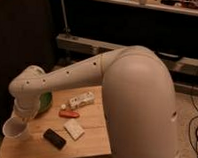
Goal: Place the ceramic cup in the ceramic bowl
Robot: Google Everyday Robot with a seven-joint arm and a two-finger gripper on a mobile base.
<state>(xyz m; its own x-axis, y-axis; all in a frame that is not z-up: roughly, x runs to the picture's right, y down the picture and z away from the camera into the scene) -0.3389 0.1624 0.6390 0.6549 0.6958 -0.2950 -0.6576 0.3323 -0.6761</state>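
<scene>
The ceramic cup (14,129), small and whitish, hangs tilted at the end of my arm over the wooden table's (89,138) front left edge. My gripper (20,121) sits right on top of it, shut on its rim and mostly hidden by the wrist. The ceramic bowl (44,103) is green and glossy and stands on the table just behind and to the right of the cup. The arm covers most of it, so only its right side shows.
On the table lie a black flat object (54,138), a white rectangular block (74,129), a red-orange object (69,113) and a white oblong box (82,99). My bulky arm (136,95) fills the right side. Dark shelving stands behind.
</scene>
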